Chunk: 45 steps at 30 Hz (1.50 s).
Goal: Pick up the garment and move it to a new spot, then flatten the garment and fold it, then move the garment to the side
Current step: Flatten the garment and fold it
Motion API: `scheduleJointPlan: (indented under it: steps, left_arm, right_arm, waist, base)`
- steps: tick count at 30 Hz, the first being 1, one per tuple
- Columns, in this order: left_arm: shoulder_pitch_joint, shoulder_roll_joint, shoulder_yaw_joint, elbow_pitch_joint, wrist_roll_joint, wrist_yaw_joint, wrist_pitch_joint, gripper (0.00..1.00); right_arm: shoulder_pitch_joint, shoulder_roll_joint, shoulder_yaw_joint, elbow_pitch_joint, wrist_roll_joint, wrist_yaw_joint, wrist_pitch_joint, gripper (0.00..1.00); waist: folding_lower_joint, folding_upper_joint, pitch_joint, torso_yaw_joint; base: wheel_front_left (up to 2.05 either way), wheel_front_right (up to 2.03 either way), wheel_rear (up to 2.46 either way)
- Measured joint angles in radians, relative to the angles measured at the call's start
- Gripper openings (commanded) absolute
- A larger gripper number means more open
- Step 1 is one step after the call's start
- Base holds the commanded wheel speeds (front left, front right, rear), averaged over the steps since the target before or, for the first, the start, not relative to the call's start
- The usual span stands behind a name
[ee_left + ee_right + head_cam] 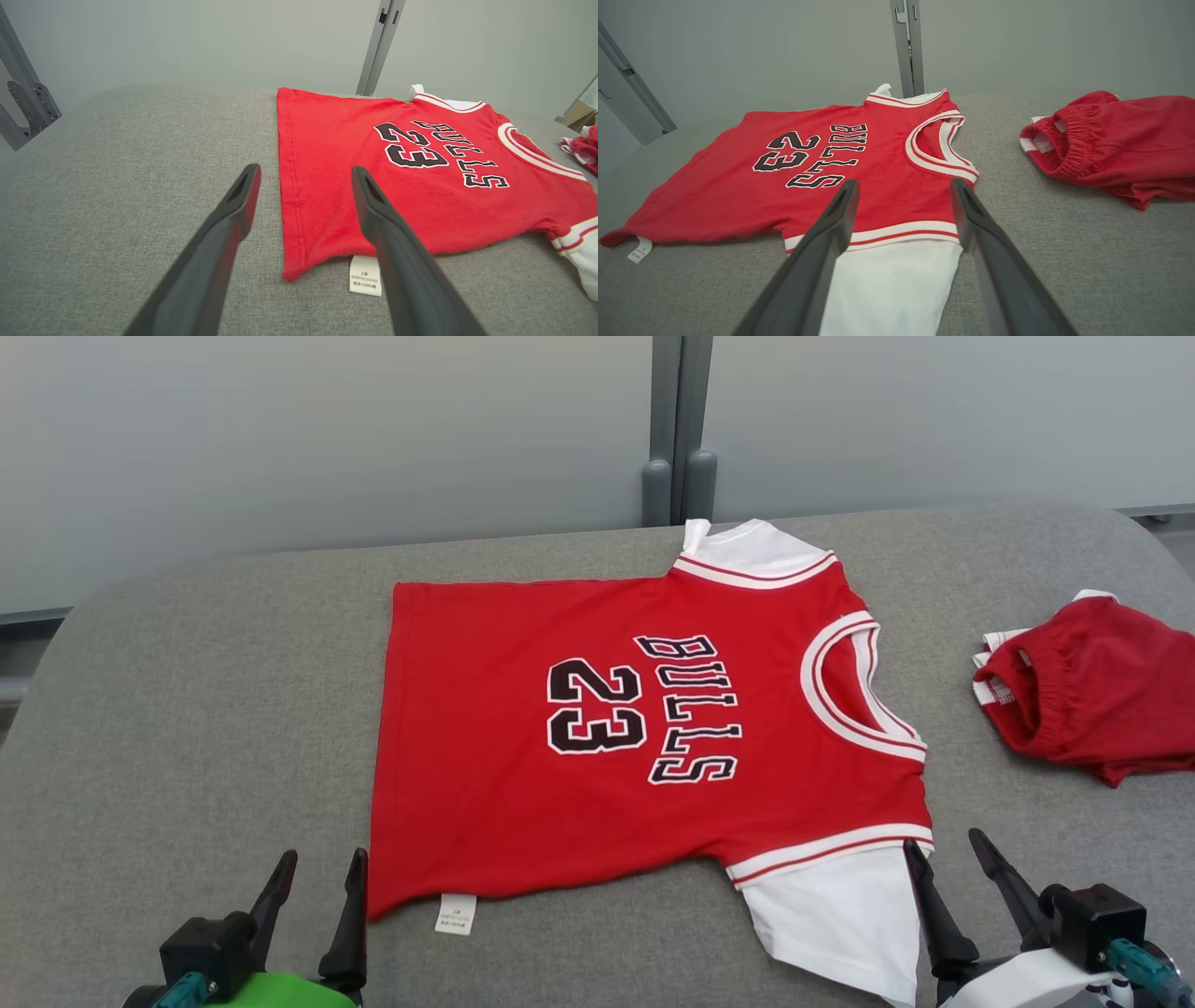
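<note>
A red jersey [523, 775] with "BULLS 23" in black letters and white sleeves lies spread flat on the grey padded table [187, 709], collar to the right and hem to the left. My left gripper [317, 868] stands open at the jersey's near hem corner, beside the white care label [456, 913]. In the left wrist view the open gripper [306, 175] straddles the jersey [420, 186] along its hem edge, above it. My right gripper [943, 854] is open at the near white sleeve [840, 915]. In the right wrist view the gripper [903, 189] hovers over that sleeve [892, 284].
A pair of crumpled red shorts [1102, 691] lies at the table's right edge, also in the right wrist view as red shorts [1120, 140]. A grey post [677, 429] stands behind the table against a pale wall. Bare grey table surface stretches to the left of the jersey.
</note>
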Motion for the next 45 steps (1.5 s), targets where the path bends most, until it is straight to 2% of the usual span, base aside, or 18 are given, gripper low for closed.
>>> scheduleJointPlan:
  steps: [5,8,15,21,32,45]
  left_arm:
    - [0.001,-0.027,0.016,-0.013,0.026,0.000,0.000,1.00]
    - [0.004,-0.035,0.030,-0.007,0.031,0.000,0.000,1.00]
    - [0.036,-0.040,0.055,0.018,0.052,-0.002,0.000,1.00]
    - [0.075,-0.043,0.066,0.026,0.061,-0.024,0.000,1.00]
    - [0.105,-0.039,0.098,0.051,0.073,-0.063,0.000,1.00]
    - [0.124,-0.050,0.127,0.067,0.088,-0.094,0.000,1.00]
  right_arm:
    - [0.002,0.066,-0.011,0.032,-0.035,-0.007,-0.016,1.00]
    - [0.004,0.081,-0.015,0.046,-0.053,-0.007,-0.016,1.00]
    - [0.001,0.093,-0.056,0.029,-0.091,-0.007,-0.016,1.00]
    - [0.003,0.075,-0.096,0.006,-0.132,-0.006,-0.016,1.00]
    - [0.026,0.021,-0.138,0.015,-0.157,0.037,-0.016,1.00]
    - [0.055,0.060,-0.151,0.015,-0.163,0.076,-0.016,1.00]
  waist:
    - [0.0000,0.0000,0.007,-0.013]
    - [0.0000,0.0000,0.009,-0.016]
    - [0.0000,0.0000,0.007,-0.021]
    - [0.0000,0.0000,0.001,-0.023]
    - [0.0001,0.0000,-0.009,-0.019]
    - [0.0000,0.0000,-0.016,-0.016]
  base:
    - [0.00,0.00,0.00]
    - [0.00,0.00,0.00]
    - [0.00,0.00,0.00]
    - [0.00,0.00,0.00]
    - [0.00,0.00,0.00]
    - [0.00,0.00,0.00]
